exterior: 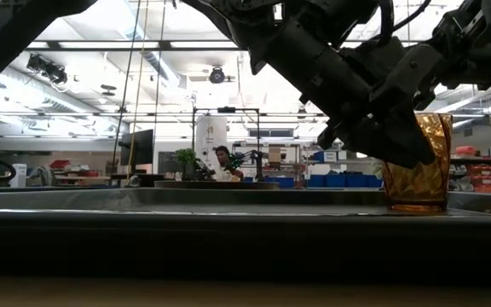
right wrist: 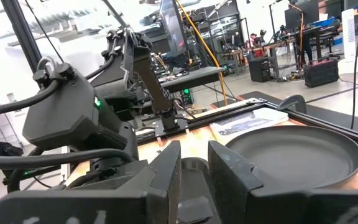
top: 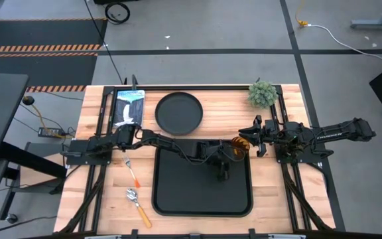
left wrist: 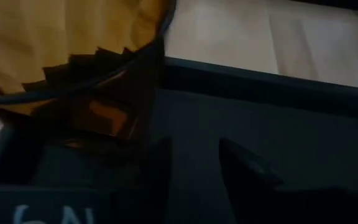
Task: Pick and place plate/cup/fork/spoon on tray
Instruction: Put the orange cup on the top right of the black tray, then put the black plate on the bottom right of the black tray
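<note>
Two dark arms meet over the far right corner of the large black rectangular tray [top: 178,199], which lies in the middle of the wooden tabletop [top: 277,192]. The small amber translucent cup [top: 239,149] stands upright on the tray floor in that corner, next to the raised rim. The left gripper [top: 221,174] reaches across the tray just beside the cup, its fingers [left wrist: 244,168] apart with nothing between them. The right gripper [top: 247,138] sits close to the cup at the tray's right edge, its fingers [right wrist: 232,174] slightly apart and empty. A round black plate [top: 178,111] rests on the tabletop beyond the tray. To the left of the tray lie the slim orange-handled fork [top: 132,170] and, nearer the front edge, the orange-handled spoon with a silver bowl [top: 137,204].
</note>
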Controlling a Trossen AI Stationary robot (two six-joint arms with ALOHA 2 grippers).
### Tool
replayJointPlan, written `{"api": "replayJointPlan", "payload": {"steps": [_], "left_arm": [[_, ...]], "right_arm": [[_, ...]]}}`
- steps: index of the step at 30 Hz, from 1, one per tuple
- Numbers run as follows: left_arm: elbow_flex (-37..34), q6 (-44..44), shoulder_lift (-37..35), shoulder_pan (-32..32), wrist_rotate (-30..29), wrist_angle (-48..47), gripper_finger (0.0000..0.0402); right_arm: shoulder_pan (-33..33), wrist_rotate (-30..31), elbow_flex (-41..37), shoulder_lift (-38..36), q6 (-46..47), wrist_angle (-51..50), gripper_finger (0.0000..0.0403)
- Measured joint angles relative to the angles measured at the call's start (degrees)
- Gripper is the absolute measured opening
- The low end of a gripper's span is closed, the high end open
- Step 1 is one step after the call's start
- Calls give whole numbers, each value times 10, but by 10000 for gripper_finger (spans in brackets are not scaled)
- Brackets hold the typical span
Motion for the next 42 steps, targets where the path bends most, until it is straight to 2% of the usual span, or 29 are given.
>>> {"api": "replayJointPlan", "payload": {"steps": [3,7,14,18,23,26,33,36,42], "left_arm": [[0,0,0,1,-27,0,141],[1,3,0,2,-31,-12,141],[1,23,-54,0,-27,-182,141],[1,48,-76,1,-76,-282,141],[1,60,-85,1,-174,-405,141],[1,59,-86,1,-210,-470,141],[-5,63,-110,1,-268,-547,141],[-58,65,-149,2,-280,-533,141],[-249,31,-272,5,-299,-417,141]], "right_arm": [[0,0,0,0,0,0,88],[0,0,0,0,0,0,88],[0,0,0,0,0,0,88],[0,0,0,0,0,1,88],[0,0,0,0,0,1,88],[0,0,0,0,0,2,88],[0,0,0,0,0,1,88],[0,0,0,0,0,1,88],[0,0,0,0,0,0,88]]}}
